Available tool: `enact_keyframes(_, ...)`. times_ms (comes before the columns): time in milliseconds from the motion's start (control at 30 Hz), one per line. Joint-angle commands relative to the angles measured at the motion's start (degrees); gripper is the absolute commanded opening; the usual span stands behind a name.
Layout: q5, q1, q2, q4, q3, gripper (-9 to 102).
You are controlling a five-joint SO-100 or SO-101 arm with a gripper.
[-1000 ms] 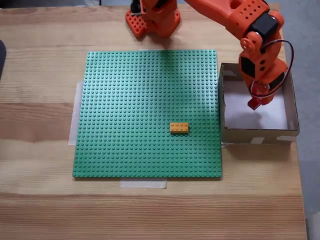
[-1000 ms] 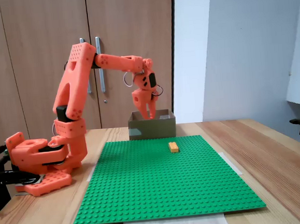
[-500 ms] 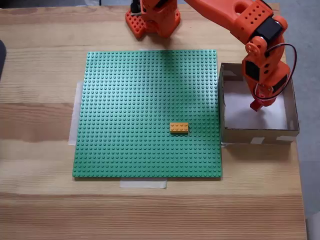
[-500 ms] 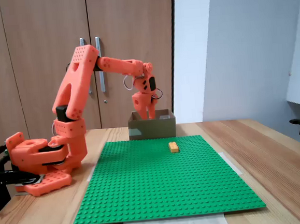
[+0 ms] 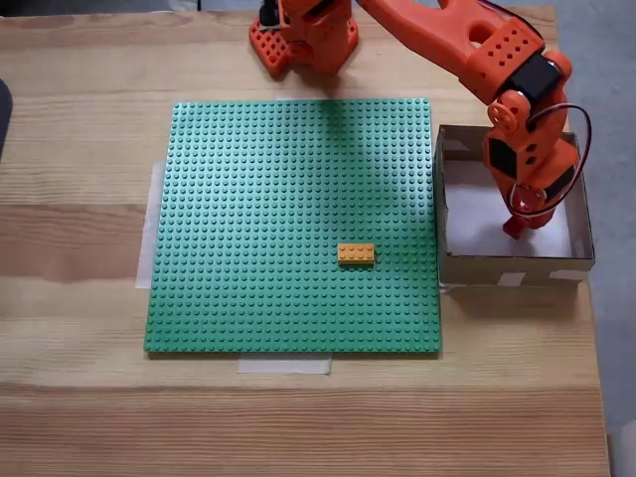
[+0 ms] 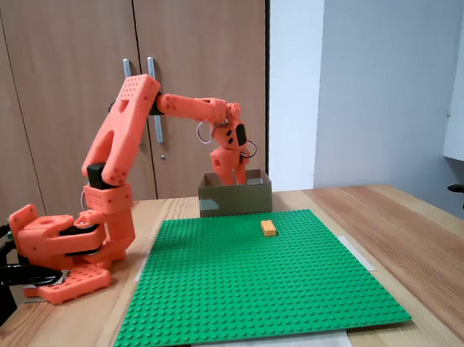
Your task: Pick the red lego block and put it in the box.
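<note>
Placing step, with red lego block (image 5: 515,226) carried down into the box (image 5: 512,268).

Seen from above: gripper (image 5: 517,221) lowered inside the box, toward its right side, jaws apparently clamped on a small red piece at the tips, presumably the block, though too small and too shadowed to confirm fully. Not clear whether touching the white bottom or just above it. From the side view, tips (image 6: 236,173) hidden behind the cardboard wall (image 6: 235,199). Orange-yellow brick (image 5: 357,253) left lying on the green baseplate (image 5: 248,199), well apart, untouched. Next, by judgement: opening of the jaws to drop the block, then a straight lift clear of the walls without snagging the wrist cable or nudging the box along the wooden surface (image 5: 79,397).
</note>
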Motion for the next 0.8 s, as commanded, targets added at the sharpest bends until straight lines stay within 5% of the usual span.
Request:
enact_keyframes(0, 0.0, -0.4, 1.5, -1.6, 0.6, 12)
enact_keyframes(433, 4.1, -0.1, 13.2, -6.5, 8.9, 15)
enact_keyframes(767, 2.2, 1.2, 28.7, -10.5, 17.6, 1)
